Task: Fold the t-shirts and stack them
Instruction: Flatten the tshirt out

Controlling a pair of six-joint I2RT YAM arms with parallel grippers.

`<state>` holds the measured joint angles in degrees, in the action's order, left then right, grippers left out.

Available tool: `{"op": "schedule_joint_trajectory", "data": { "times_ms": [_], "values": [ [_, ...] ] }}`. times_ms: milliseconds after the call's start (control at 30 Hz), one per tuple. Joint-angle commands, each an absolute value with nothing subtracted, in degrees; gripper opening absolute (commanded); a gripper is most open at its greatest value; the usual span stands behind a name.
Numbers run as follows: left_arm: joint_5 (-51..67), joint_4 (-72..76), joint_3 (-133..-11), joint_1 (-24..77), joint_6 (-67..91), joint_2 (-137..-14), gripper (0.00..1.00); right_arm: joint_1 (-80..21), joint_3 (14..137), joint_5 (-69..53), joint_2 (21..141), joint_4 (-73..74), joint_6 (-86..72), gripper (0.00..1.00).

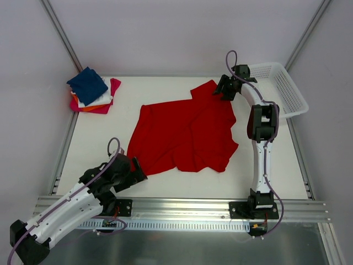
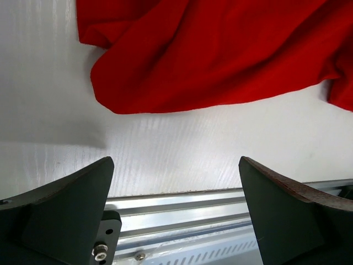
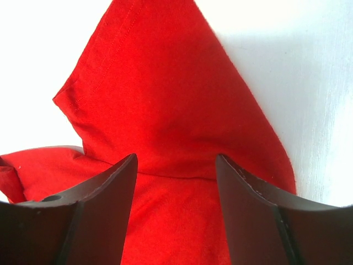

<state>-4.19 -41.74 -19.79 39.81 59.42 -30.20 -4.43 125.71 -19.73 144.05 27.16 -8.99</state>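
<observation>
Top external view: the large plain bright red short-sleeved t-shirt lies rumpled at the centre of the white table, with folded navy, white, orange and magenta tees stacked at ten o'clock. On its one o'clock sleeve the right gripper stands half open astride a fold, holding nothing; closing may catch two layers. At seven o'clock the left gripper, wide and empty, could close short of the hem.

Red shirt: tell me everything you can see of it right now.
The red shirt is plain soft cloth with stitched hems, spread rumpled and partly folded over itself on the white table. One sleeve points to the far side, where the right end effector stands over it, jaws apart. The open left end effector sits just short of its near left edge, not touching.
</observation>
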Motion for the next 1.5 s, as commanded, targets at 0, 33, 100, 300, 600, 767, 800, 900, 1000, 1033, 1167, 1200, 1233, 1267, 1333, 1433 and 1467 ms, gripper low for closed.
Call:
{"op": "schedule_joint_trajectory", "data": {
  "times_ms": [0,33,100,300,600,767,800,900,1000,1033,1167,1200,1233,1267,1333,1433,1467],
  "values": [
    [-7.64,-43.15,-26.96,40.43,57.94,-28.83,0.99,-4.66,124.28,-19.51,140.80,26.11,-9.14,0.63],
    [-9.65,-43.33,-29.16,40.43,56.88,-29.26,0.99,-4.75,124.02,-19.77,140.71,25.67,-9.05,0.63],
    [-11.94,-43.42,-36.89,40.43,53.20,-31.98,0.99,-5.18,123.84,-19.78,140.63,25.66,-8.88,0.63],
    [-22.22,-43.07,-56.23,40.43,44.22,-46.91,0.99,-6.50,123.05,-19.60,138.79,25.75,-7.73,0.63],
    [-20.83,-27.78,-64.33,33.32,31.91,-75.83,0.99,-10.19,116.81,-19.16,131.93,24.87,-5.72,0.63],
    [-15.74,-19.98,-67.76,24.36,28.40,-87.61,0.99,-11.16,108.29,-18.46,124.46,21.28,-4.92,0.62],
    [-15.30,-19.08,-68.55,22.34,27.61,-89.02,0.99,-11.16,107.32,-18.54,123.58,21.01,-4.83,0.62],
    [-12.40,-17.06,-72.94,20.13,25.58,-94.56,0.85,-11.43,104.95,-18.81,121.38,20.39,-4.66,0.62],
    [-10.64,-15.12,-78.29,20.04,23.65,-99.30,0.77,-11.69,103.98,-18.81,120.32,20.22,-4.48,0.62],
    [-9.50,-14.68,-79.44,20.04,22.86,-101.67,0.70,-11.78,103.80,-18.90,120.15,20.21,-4.40,0.62],
    [-6.68,-14.50,-84.89,20.04,21.45,-107.30,0.59,-11.95,103.18,-18.81,119.71,20.21,-4.22,0.62],
    [-6.33,-14.50,-86.29,20.04,21.18,-109.05,0.59,-11.87,103.10,-18.90,119.71,20.21,-4.13,0.62],
    [-6.33,-14.59,-86.83,19.95,21.01,-109.77,0.59,-11.95,103.01,-18.90,119.53,20.21,-4.13,0.62],
    [-6.33,-14.59,-87.27,19.95,20.83,-110.56,0.59,-11.87,102.75,-18.90,119.27,20.21,-4.04,0.62],
    [-5.80,-14.59,-88.15,19.52,20.57,-112.32,0.59,-11.95,102.39,-18.90,119.01,20.21,-3.96,0.62],
    [-5.62,-14.68,-88.59,18.81,20.39,-113.90,0.60,-11.87,101.69,-18.98,118.48,19.95,-3.87,0.61],
    [-5.45,-14.68,-88.77,18.55,20.30,-114.17,0.61,-11.87,101.52,-18.98,118.39,19.95,-3.87,0.61]
  ]
}}
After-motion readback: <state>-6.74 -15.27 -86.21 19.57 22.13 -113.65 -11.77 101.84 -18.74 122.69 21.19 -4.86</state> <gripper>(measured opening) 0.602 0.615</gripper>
